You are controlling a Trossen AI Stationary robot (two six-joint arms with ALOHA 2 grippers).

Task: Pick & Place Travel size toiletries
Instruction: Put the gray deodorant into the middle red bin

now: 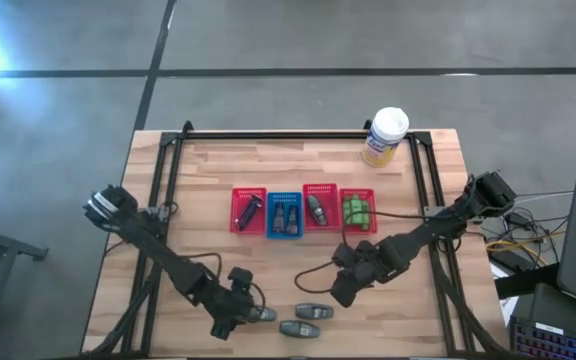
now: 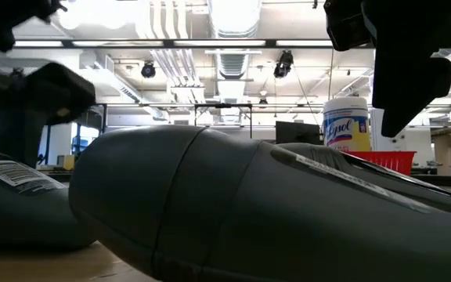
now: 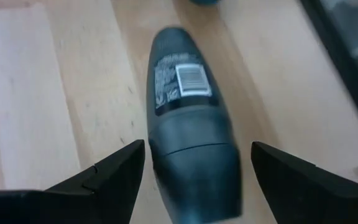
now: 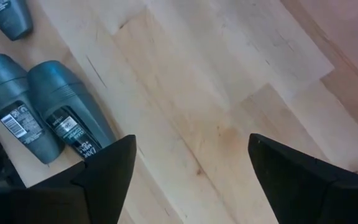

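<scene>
Baskets (image 1: 303, 211) are sitting in a row at the table's centre, four of them, and each is already holding something: a dark razor-like item in the red one at the nine o'clock end, dark bottles in the blue one, another dark bottle in the next red one, green bottles (image 1: 358, 211) in the last. I am judging that much of the sorting done.

Three grey bottles are lying loose toward six o'clock. I am holding my left gripper (image 1: 230, 318) low over the one at the seven o'clock side (image 1: 260, 314). My left wrist view is showing that bottle (image 3: 190, 130) lying flat between my spread fingers (image 3: 107, 171), which are standing clear of its sides, so I am not gripping it yet.

My right gripper (image 1: 346, 290) is hanging at about five o'clock from the baskets, jaws apart and empty, with bare wood between its fingers (image 4: 101, 171). Two grey bottles (image 4: 45, 112) are lying side by side near it, and a third is showing at the frame's corner.

Canister (image 1: 385, 135) is standing at one o'clock, not mine to move.

So I am reckoning three bottles left to place, starting with the one under my left gripper.
</scene>
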